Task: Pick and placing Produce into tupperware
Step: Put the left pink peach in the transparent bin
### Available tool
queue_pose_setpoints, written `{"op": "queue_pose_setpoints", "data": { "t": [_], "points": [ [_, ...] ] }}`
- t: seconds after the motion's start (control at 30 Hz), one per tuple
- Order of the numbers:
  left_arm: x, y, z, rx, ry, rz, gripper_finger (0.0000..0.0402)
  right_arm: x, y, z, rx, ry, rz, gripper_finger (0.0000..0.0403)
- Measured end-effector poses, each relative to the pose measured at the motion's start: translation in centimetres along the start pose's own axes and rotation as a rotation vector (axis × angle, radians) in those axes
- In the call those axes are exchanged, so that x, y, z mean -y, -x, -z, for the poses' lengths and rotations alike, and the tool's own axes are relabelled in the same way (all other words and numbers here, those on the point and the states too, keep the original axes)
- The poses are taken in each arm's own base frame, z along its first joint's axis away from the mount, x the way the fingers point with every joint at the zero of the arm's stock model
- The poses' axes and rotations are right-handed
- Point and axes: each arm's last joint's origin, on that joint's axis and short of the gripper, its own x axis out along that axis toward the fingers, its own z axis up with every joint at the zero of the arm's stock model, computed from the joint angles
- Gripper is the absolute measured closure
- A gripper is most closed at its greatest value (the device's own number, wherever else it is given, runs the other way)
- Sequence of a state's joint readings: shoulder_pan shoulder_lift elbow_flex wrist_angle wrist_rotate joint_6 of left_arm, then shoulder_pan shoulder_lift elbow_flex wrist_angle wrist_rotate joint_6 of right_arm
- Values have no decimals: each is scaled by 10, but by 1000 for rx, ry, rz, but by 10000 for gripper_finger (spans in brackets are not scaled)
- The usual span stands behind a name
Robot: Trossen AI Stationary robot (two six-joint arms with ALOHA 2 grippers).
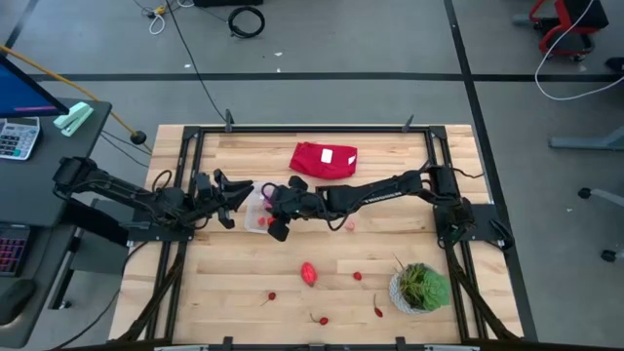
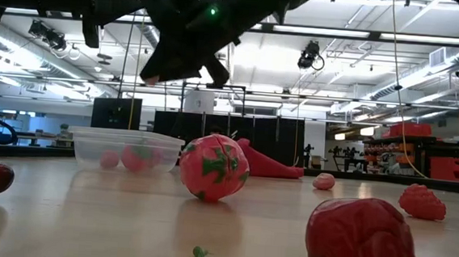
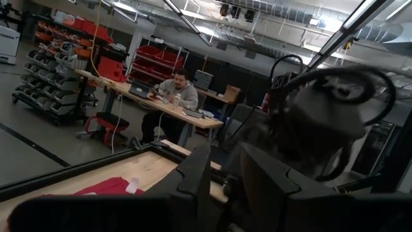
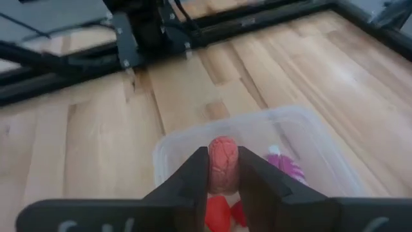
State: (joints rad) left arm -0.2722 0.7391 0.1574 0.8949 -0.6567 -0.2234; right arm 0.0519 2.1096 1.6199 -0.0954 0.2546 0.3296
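The clear tupperware (image 1: 257, 211) stands mid-table, left of centre, with a purple piece (image 4: 286, 166) and red pieces (image 4: 219, 212) inside; in the low view the tupperware (image 2: 127, 150) shows pink pieces through its wall. My right gripper (image 1: 278, 216) hangs over it, shut on a pinkish-red bumpy piece (image 4: 223, 164). My left gripper (image 1: 226, 193) waits just left of the tub, tipped upward, fingers (image 3: 196, 183) a little apart and holding nothing. The larger red oval piece (image 1: 309, 273) and small red pieces (image 1: 357, 276) lie on the near half of the table. My right gripper pinches the bumpy pink-red piece (image 4: 223, 158) between its two fingertips (image 4: 193, 177); the piece's rounded end sticks out past them. The fingers slant down from the table's right side. The piece is lifted clear, above the tub's open top.
A folded red cloth (image 1: 325, 159) lies by the far edge. A white pot with a green plant (image 1: 421, 288) stands near the right front corner. More small pieces (image 1: 271, 295) (image 1: 323, 319) and a pink one (image 1: 348, 225) dot the table. A person sits at a desk (image 3: 177, 90) beyond.
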Motion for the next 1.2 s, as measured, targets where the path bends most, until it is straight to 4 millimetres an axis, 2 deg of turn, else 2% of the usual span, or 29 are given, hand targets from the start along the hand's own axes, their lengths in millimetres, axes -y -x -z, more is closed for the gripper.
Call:
{"op": "queue_pose_setpoints", "data": {
  "t": [0.2, 0.47, 0.6, 0.67, 0.83, 0.97, 1.07, 1.2],
  "points": [
    [0, 0, -1, 8, 5, 2, 308, 9, -19, 12, -18, -52, 20, 319],
    [0, 0, -1, 9, -4, 1, 308, 10, -18, 9, -11, 99, 9, 335],
    [0, 0, -1, 10, -2, 2, 308, 12, -19, 5, 9, 22, -50, 347],
    [0, 0, -1, 10, 1, 2, 308, 12, -26, 10, 0, -8, -47, 350],
    [0, 0, -1, 8, 6, 1, 308, 16, -48, 41, -96, 23, -23, 343],
    [0, 0, -1, 4, 3, 0, 308, 15, -47, 32, -26, 65, 0, 337],
    [0, 0, -1, 5, -5, 0, 308, 17, -47, 34, -48, 109, 10, 336],
    [0, 0, -1, 5, -7, 0, 308, 15, -47, 37, -89, 116, -109, 332]
  ]
}}
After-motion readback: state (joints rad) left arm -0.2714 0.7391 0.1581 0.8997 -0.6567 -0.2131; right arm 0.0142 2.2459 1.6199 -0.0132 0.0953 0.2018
